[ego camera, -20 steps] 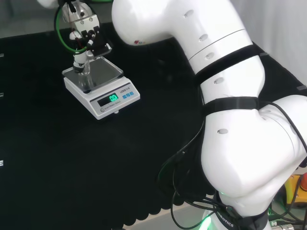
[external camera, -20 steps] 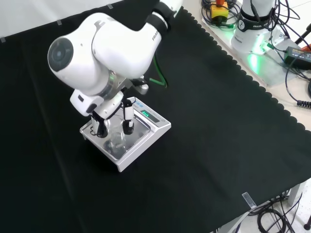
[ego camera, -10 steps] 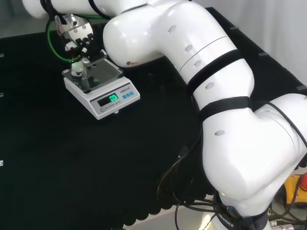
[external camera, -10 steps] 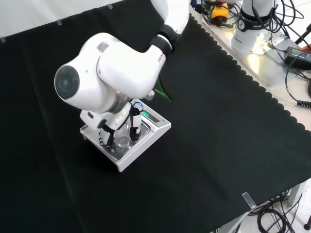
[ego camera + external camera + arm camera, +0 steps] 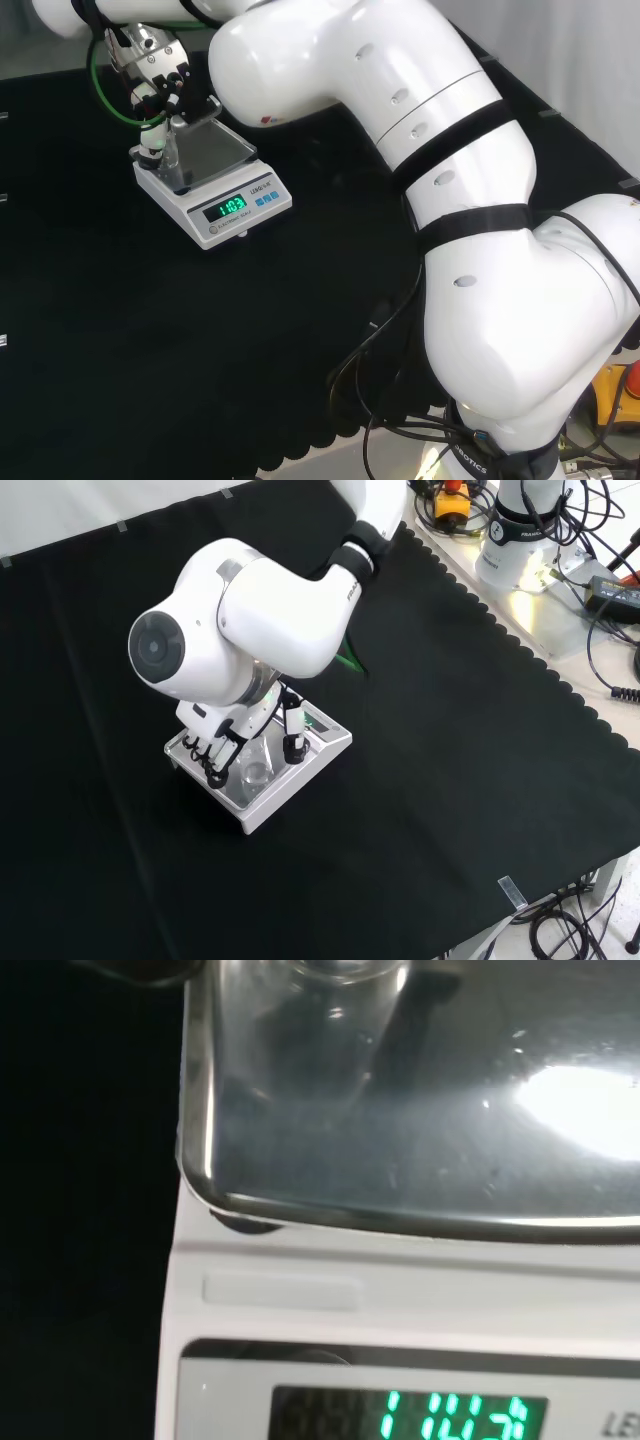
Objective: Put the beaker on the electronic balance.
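On the balance's steel pan, a bit left of centre in the front view, the clear beaker (image 5: 257, 771) is sitting upright. The hand (image 5: 240, 742) is reaching down over it from above, its black-tipped fingers (image 5: 294, 746) spread wide on either side of the glass, so it's not gripping the beaker. In the head view all this is sitting in the upper left of the frame, with the hand (image 5: 160, 85) hanging over the far left corner of the electronic balance (image 5: 236, 210), whose green display is glowing. The wrist view is showing the beaker (image 5: 300, 1030) standing on the pan, with the black cloth (image 5: 450, 740) showing only along the left side.
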`<action>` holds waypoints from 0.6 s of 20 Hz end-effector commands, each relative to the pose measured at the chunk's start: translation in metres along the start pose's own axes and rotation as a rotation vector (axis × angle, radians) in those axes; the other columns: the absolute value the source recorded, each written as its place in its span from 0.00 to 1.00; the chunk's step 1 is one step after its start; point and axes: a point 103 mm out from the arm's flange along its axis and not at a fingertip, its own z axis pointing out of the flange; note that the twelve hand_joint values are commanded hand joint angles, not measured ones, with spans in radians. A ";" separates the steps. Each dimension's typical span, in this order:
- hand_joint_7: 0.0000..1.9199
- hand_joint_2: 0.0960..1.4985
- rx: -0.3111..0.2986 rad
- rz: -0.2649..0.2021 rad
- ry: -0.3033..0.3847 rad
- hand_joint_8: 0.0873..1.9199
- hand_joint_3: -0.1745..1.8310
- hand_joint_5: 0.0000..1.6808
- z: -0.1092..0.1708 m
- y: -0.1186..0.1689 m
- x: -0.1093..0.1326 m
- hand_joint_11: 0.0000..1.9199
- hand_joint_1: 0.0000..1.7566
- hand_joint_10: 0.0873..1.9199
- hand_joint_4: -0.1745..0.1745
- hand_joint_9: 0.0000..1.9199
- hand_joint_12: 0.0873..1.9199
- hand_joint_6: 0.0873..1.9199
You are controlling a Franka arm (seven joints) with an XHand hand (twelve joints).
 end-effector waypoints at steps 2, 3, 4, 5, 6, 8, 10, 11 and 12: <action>0.00 0.50 -0.029 0.028 -0.054 0.00 0.01 0.00 -0.037 -0.036 -0.015 0.02 0.38 0.07 0.05 0.00 0.81 0.00; 0.00 0.50 -0.033 0.031 -0.053 0.00 0.01 0.00 -0.040 -0.040 -0.016 0.02 0.38 0.07 0.06 0.00 0.81 0.00; 0.00 0.50 -0.037 0.033 -0.048 0.00 0.01 0.00 -0.044 -0.044 -0.018 0.02 0.37 0.06 0.06 0.00 0.81 0.00; 0.00 0.49 -0.043 0.036 -0.039 0.00 0.01 0.00 -0.047 -0.049 -0.020 0.02 0.37 0.06 0.06 0.00 0.81 0.00; 0.00 0.49 -0.050 0.039 -0.027 0.00 0.01 0.00 -0.050 -0.053 -0.021 0.02 0.37 0.06 0.06 0.00 0.81 0.00; 0.00 0.49 -0.073 0.043 -0.005 0.00 0.01 0.00 -0.056 -0.060 -0.025 0.02 0.36 0.05 0.07 0.00 0.81 0.00; 0.00 0.49 -0.088 0.047 0.010 0.00 0.01 0.00 -0.061 -0.067 -0.028 0.02 0.35 0.05 0.07 0.00 0.81 0.00; 0.00 0.49 -0.089 0.048 0.013 0.00 0.01 0.00 -0.062 -0.070 -0.029 0.02 0.35 0.05 0.07 0.00 0.81 0.00; 0.00 0.49 -0.089 0.048 0.014 0.00 0.01 0.00 -0.063 -0.072 -0.030 0.02 0.35 0.05 0.07 0.00 0.81 0.00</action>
